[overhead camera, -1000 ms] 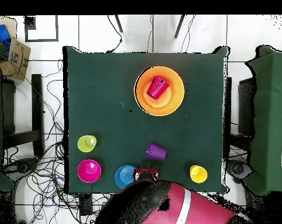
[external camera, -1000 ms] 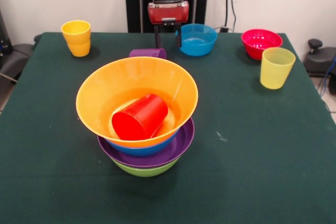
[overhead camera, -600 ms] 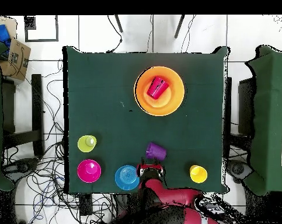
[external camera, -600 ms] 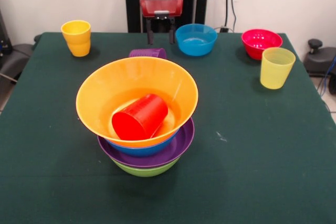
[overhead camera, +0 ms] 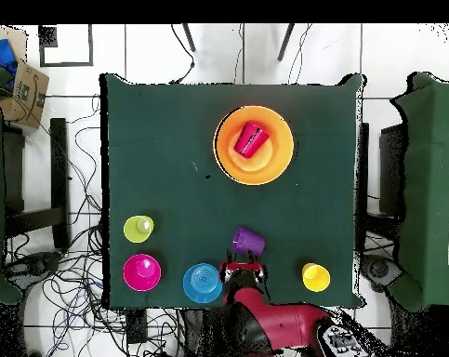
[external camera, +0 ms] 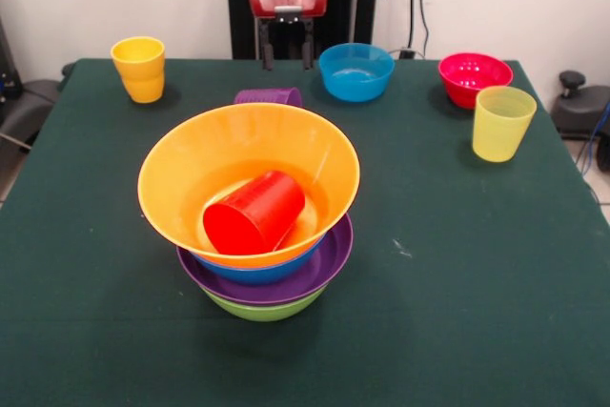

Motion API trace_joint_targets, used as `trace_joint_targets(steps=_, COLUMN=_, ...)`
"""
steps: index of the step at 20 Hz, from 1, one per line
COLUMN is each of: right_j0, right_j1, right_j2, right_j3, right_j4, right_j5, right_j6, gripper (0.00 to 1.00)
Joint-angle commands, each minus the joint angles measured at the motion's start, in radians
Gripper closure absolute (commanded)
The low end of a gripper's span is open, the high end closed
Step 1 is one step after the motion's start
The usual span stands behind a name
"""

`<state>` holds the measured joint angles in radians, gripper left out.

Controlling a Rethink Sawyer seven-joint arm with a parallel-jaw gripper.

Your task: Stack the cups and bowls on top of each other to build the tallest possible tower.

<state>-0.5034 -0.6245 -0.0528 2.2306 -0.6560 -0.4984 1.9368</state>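
The tower stands mid-table: a wide orange bowl (external camera: 176, 164) (overhead camera: 280, 160) on top of a blue bowl (external camera: 262, 272), a purple bowl (external camera: 329, 264) and a green bowl (external camera: 267, 311). A red cup (external camera: 255, 212) (overhead camera: 251, 138) lies on its side inside the orange bowl. A purple cup (external camera: 269, 96) (overhead camera: 248, 243) lies tipped over just behind the tower. My gripper (external camera: 286, 54) (overhead camera: 244, 272) hangs open and empty above the table's far edge, behind the purple cup and left of the small blue bowl (external camera: 356, 71) (overhead camera: 202, 283).
An orange-yellow cup (external camera: 139, 69) (overhead camera: 315, 277) stands at the far left corner. A pale yellow cup (external camera: 501, 123) (overhead camera: 138, 228) and a red-pink bowl (external camera: 474, 76) (overhead camera: 142, 271) sit at the far right. Green cloth covers the table (external camera: 457, 283).
My gripper has risen and moved slightly away from the far edge, shifting slightly left in the front view. The cups and bowls have not moved.
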Motion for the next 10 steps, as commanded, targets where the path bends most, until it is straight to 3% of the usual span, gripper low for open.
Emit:
trace_joint_targets(steps=1, right_j0=-0.078, right_j1=-0.146, right_j2=0.215, right_j3=0.072, right_j4=-0.036, right_j5=0.257, right_j6=0.115, gripper=0.0)
trace_joint_targets(steps=5, right_j0=-0.136, right_j1=-0.237, right_j2=0.3, right_j3=0.118, right_j4=-0.003, right_j5=0.343, right_j6=0.098, gripper=0.0)
trace_joint_targets(steps=10, right_j0=-0.168, right_j1=-0.277, right_j2=0.351, right_j3=0.127, right_j4=0.022, right_j5=0.391, right_j6=0.088, gripper=0.0)
